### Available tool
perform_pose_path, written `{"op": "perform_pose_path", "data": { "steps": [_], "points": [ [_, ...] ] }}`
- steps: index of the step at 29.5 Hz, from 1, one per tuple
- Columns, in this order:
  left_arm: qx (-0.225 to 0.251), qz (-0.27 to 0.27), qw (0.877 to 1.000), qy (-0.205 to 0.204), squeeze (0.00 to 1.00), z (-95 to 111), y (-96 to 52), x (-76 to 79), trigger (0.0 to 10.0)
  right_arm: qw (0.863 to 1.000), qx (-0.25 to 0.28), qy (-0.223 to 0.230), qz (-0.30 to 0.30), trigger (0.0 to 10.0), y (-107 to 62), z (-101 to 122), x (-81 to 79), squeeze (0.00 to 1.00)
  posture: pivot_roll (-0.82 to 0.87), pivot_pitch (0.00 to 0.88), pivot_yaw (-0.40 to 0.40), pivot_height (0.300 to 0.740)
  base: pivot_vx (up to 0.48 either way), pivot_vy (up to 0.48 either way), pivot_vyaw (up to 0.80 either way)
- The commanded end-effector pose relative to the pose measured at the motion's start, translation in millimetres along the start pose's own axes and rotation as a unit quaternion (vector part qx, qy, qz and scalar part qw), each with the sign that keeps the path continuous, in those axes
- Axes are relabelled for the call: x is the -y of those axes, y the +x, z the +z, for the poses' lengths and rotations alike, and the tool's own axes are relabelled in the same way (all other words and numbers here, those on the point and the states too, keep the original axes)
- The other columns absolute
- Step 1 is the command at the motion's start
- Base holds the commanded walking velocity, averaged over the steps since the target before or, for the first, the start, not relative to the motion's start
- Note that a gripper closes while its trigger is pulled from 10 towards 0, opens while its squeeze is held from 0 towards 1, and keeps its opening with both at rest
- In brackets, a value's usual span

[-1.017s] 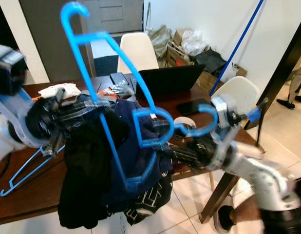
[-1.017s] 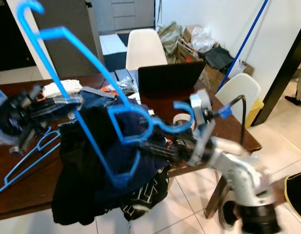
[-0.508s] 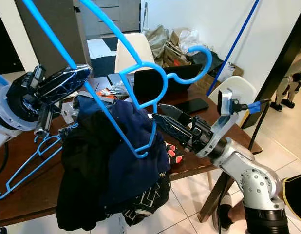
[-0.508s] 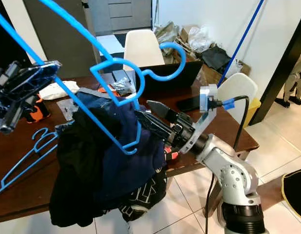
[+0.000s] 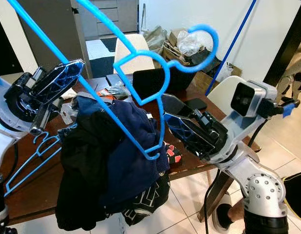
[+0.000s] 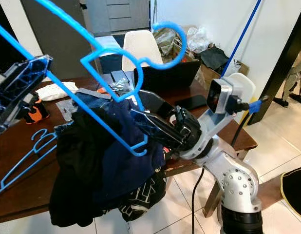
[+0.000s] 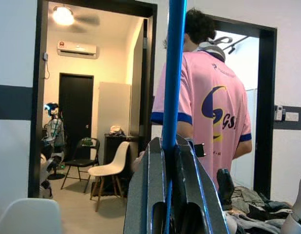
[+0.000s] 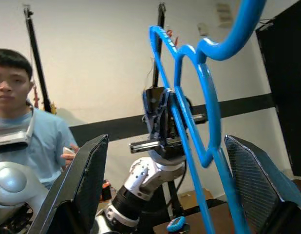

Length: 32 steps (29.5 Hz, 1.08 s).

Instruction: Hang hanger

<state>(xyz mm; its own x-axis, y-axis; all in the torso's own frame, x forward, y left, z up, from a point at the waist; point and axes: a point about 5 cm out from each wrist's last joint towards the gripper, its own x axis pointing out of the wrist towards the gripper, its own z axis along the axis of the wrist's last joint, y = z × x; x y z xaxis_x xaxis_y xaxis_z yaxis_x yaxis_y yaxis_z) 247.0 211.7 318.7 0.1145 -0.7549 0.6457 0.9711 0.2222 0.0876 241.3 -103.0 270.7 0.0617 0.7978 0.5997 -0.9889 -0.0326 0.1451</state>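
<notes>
A blue plastic hanger [image 5: 141,63] is held up in the air over the table, its hook [image 5: 204,39] pointing to the right. My left gripper [image 5: 75,70] is shut on one of its long bars; in the left wrist view the blue bar [image 7: 172,73] runs straight up from between the closed fingers. My right gripper [image 5: 165,109] stands open beside the hanger's lower corner [image 5: 153,155], not touching it. In the right wrist view the hanger [image 8: 189,122] passes between the two widely spread fingers [image 8: 87,180].
A heap of dark clothes [image 5: 106,165] hangs over the front edge of the brown table [image 5: 24,195]. A second blue hanger [image 5: 33,156], a laptop [image 5: 155,80] and a phone [image 5: 195,103] lie on it. White chairs [image 5: 133,51] stand behind. People [image 7: 209,112] stand nearby.
The hanger has swung upward, its hook now high on the right. My right gripper has let go of the hook end, opened and risen toward the camera.
</notes>
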Motion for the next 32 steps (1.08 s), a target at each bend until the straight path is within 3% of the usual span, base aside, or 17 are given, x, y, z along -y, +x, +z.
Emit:
{"op": "perform_pose_path", "data": {
  "steps": [1,8,15,16,18,19,20,29,30,31,32],
  "points": [
    [0.004,0.003,1.0,-0.026,0.0,-9,-1.9,-1.6,0.0,0.999,-0.029,-0.026,0.004,10.0,8.1,-3,0.7,0.0,0.01,0.0,0.017,0.74,0.0,0.0,0.0],
    [0.011,-0.002,0.998,-0.067,0.0,-26,0.3,-0.9,0.0,0.997,-0.053,-0.051,-0.012,10.0,17.3,-7,7.5,0.0,0.01,0.0,0.016,0.74,0.0,0.0,0.0],
    [0.013,-0.008,0.996,-0.083,0.0,-36,5.2,1.1,0.0,0.996,-0.063,-0.057,-0.011,10.0,20.5,-7,9.4,0.0,0.01,0.0,0.02,0.74,0.0,0.0,0.0],
    [0.013,-0.01,0.996,-0.085,0.0,-37,6.3,1.4,0.0,0.996,-0.062,-0.056,-0.013,5.7,20.8,-7,10.5,0.0,0.01,0.0,0.02,0.74,0.0,0.0,0.0],
    [0.013,-0.01,0.996,-0.087,0.0,-38,7.0,1.6,0.0,0.996,-0.061,-0.056,-0.015,5.7,20.9,-6,11.2,0.0,0.01,0.0,0.02,0.74,0.0,0.0,0.0],
    [0.013,-0.011,0.996,-0.087,0.0,-38,7.3,1.6,0.0,0.997,-0.057,-0.056,-0.019,0.4,21.0,-6,12.2,0.0,0.01,0.0,0.021,0.74,0.0,0.0,0.0],
    [0.013,-0.011,0.996,-0.087,0.0,-38,7.6,1.7,0.0,0.997,-0.054,-0.056,-0.021,0.0,21.1,-5,12.6,0.0,0.01,0.0,0.021,0.74,0.0,0.0,0.0],
    [0.007,-0.004,0.997,-0.081,0.0,-37,7.3,1.6,0.0,0.996,-0.052,-0.068,-0.03,0.0,18.4,-4,14.8,0.0,0.01,0.0,0.022,0.74,0.0,0.0,0.0],
    [0.007,-0.003,0.997,-0.078,0.0,-36,6.6,1.3,0.0,0.995,-0.055,-0.072,-0.034,5.7,17.0,-3,15.9,0.0,0.01,0.0,0.022,0.74,0.0,0.0,0.0],
    [0.006,-0.001,0.997,-0.075,0.0,-35,6.0,1.1,0.0,0.995,-0.059,-0.075,-0.037,10.0,15.6,-2,16.8,0.0,0.01,0.0,0.022,0.74,0.0,0.0,0.0],
    [0.005,0.0,0.997,-0.072,0.0,-34,5.3,1.0,0.0,0.994,-0.062,-0.078,-0.039,10.0,14.4,-2,17.4,0.0,0.01,0.0,0.022,0.74,0.0,0.0,0.0]
  ]
}}
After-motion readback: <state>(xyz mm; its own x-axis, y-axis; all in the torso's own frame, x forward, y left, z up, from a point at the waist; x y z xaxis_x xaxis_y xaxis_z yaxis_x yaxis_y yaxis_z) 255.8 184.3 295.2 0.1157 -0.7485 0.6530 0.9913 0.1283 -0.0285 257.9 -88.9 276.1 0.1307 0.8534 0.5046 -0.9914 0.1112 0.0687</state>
